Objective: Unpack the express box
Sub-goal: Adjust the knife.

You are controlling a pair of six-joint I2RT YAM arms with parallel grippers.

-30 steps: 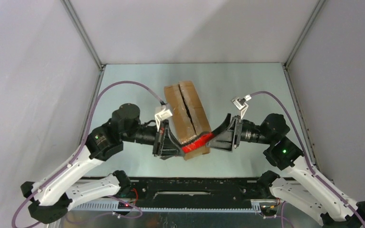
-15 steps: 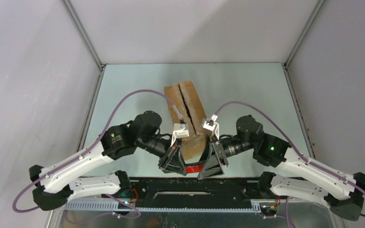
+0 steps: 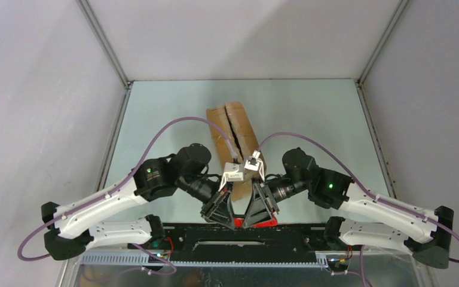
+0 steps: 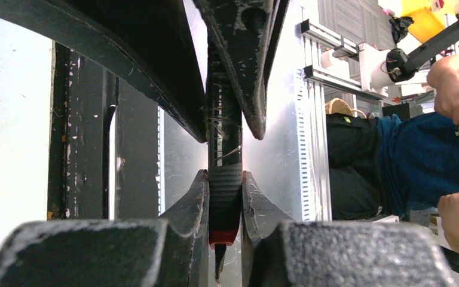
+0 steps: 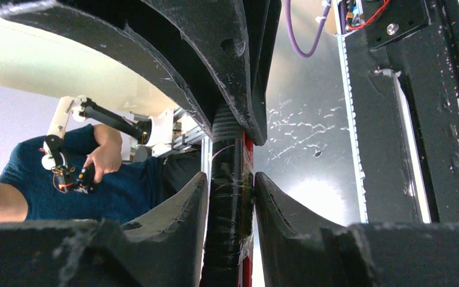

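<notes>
Beyond the near edge of the table, both wrist views catch a person in a dark blue shirt (image 5: 66, 185). Next comes the black metal rail (image 3: 302, 230) that carries the arm bases, and right over it, at the middle, the two grippers meet tip to tip. The left gripper (image 3: 227, 216) is clamped narrowly on a slim black bar with a red end (image 4: 224, 179); in its own wrist view the fingers (image 4: 194, 197) press the black bar from both sides, with the red end showing just below the grip. The right gripper (image 3: 252, 216) straddles the same black bar from the opposite direction, its fingers (image 5: 269, 197) loosely around the bar's taped black surface and a red strip visible along one side. In the top view a bit of red (image 3: 264, 222) shows just below the right gripper. Behind the grippers lies the express box (image 3: 233, 128), an oblong brown corrugated cardboard carton, resting on the pale green table (image 3: 317, 119) near its middle, its long axis running near to far and tilted slightly left. A dark gap runs along its top seam. Its near end shows between the two grippers, but contact with the arms cannot be judged.
</notes>
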